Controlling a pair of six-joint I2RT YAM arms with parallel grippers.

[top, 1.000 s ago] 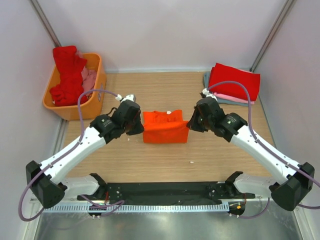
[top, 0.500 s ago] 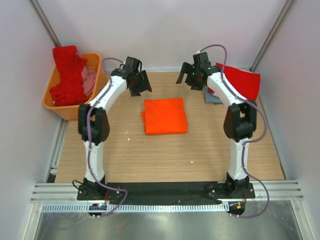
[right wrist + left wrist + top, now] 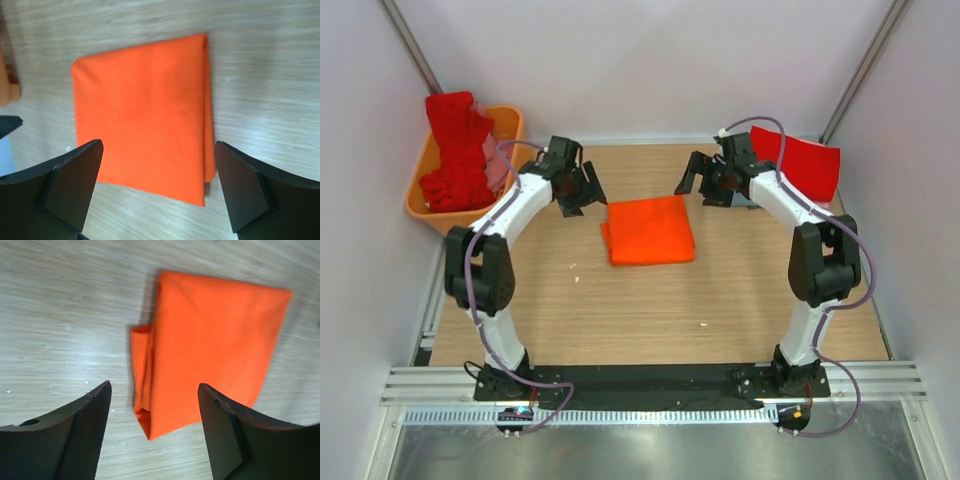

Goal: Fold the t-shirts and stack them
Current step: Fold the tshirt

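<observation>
A bright orange t-shirt [image 3: 648, 230] lies folded into a flat rectangle in the middle of the wooden table, and nothing holds it. My left gripper [image 3: 578, 188] hangs open just past its far left corner. My right gripper [image 3: 702, 183] hangs open past its far right corner. The left wrist view has the orange t-shirt [image 3: 215, 350] lying beyond my open left gripper [image 3: 154, 390]. In the right wrist view the orange t-shirt [image 3: 142, 120] lies beyond my open right gripper [image 3: 158, 145]. A folded red t-shirt [image 3: 805, 165] tops a stack at the back right.
An orange plastic basket [image 3: 470, 222] stands at the back left with a crumpled red shirt [image 3: 455, 150] and a pink one [image 3: 500, 168] in it. Both arms reach out over the table's far half. White walls close in the back and both sides.
Both grippers have opened and let go of the orange t-shirt. The arms have swung from the near side to its far corners. The shirt now lies folded over, flat.
</observation>
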